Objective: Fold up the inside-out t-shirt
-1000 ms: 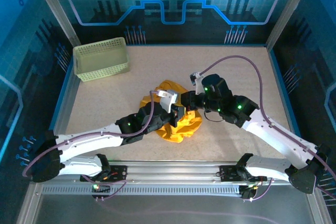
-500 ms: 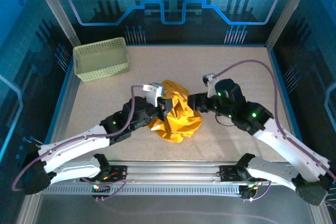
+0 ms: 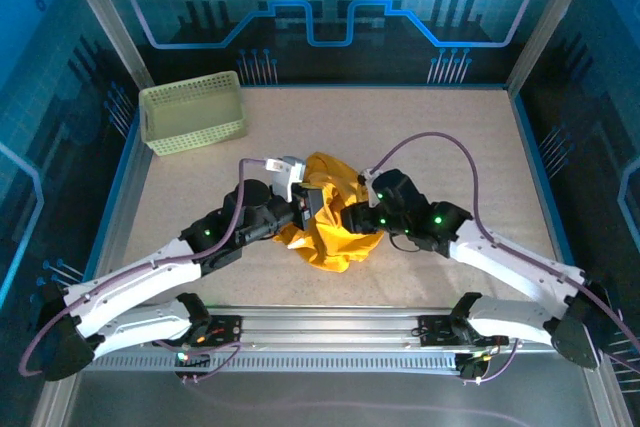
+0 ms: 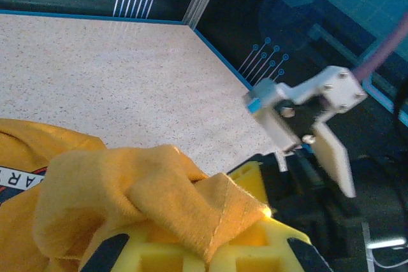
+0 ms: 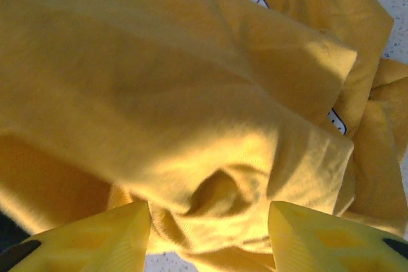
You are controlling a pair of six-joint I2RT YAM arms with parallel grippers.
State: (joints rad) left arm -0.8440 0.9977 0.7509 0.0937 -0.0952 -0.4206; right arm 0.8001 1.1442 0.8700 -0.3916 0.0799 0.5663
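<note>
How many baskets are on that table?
1. The basket sits at the table's far left corner, apart from the t-shirt bunched in the middle. Something small could be hidden under the cloth.

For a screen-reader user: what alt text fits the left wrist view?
A fold of the mustard-yellow t-shirt drapes over the left gripper's yellow fingers at the bottom. Beyond lie the speckled table and the right arm's wrist hardware.

Both my arms reach in toward the middle. My left end effector (image 3: 312,203) points toward 3 o'clock, clamped on a fold of cloth. My right end effector (image 3: 352,219) points toward 9 o'clock, its fingers (image 5: 95,237) about half open and closing.
</note>
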